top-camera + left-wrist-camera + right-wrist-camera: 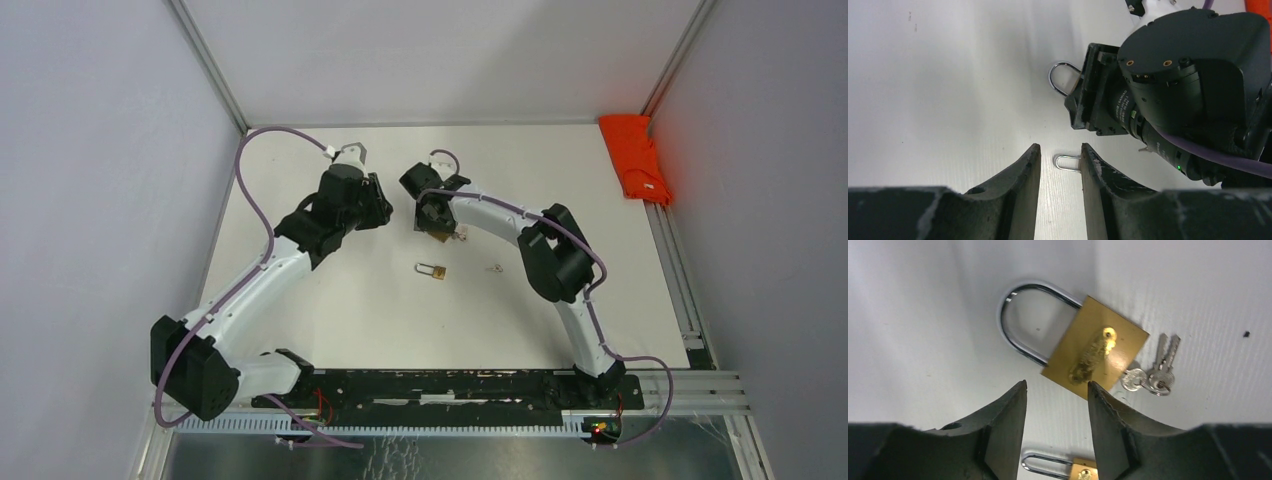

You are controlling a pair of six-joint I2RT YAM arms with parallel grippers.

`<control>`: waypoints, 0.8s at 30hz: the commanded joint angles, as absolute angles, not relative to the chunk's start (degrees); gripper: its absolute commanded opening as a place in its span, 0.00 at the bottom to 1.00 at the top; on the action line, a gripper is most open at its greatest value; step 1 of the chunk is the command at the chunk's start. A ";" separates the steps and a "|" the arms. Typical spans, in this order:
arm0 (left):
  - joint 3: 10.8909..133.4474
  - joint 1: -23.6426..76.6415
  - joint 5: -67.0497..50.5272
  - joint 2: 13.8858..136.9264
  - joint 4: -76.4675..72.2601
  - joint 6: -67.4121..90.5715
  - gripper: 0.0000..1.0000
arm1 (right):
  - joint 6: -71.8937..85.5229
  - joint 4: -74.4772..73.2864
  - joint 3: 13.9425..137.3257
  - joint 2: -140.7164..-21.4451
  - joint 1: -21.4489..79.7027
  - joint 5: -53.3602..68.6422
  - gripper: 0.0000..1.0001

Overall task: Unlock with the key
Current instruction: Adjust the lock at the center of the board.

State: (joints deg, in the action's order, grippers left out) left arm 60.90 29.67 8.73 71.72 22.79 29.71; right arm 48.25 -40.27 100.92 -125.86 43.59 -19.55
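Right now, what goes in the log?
left fingers: open | right fingers: open, over big lock | keys: beside lock, not held

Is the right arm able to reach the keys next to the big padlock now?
Probably yes. Its open fingers hang over the big padlock, and the keys lie uncovered at the padlock's end, slightly to one side. Nothing stands between.

White table (350, 320): large padlock (1093, 352), small padlock (434, 270), keys (1153, 376)
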 commanded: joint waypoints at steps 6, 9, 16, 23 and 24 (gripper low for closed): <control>60.91 30.41 8.96 69.50 20.39 32.52 0.42 | 42.86 -35.48 98.86 -123.26 47.89 -17.98 0.51; 60.91 30.41 8.96 69.76 20.28 32.52 0.42 | 41.59 -34.94 99.10 -125.13 47.81 -16.48 0.52; 60.91 30.59 10.22 69.61 20.65 32.34 0.42 | 38.59 -37.12 101.81 -127.63 46.70 -17.47 0.55; 61.47 30.59 10.29 71.36 20.72 32.34 0.42 | 36.29 -35.02 96.07 -125.06 41.09 -17.76 0.55; 61.59 30.62 10.28 71.63 20.72 32.34 0.42 | 35.74 -34.94 95.70 -124.91 40.14 -17.72 0.55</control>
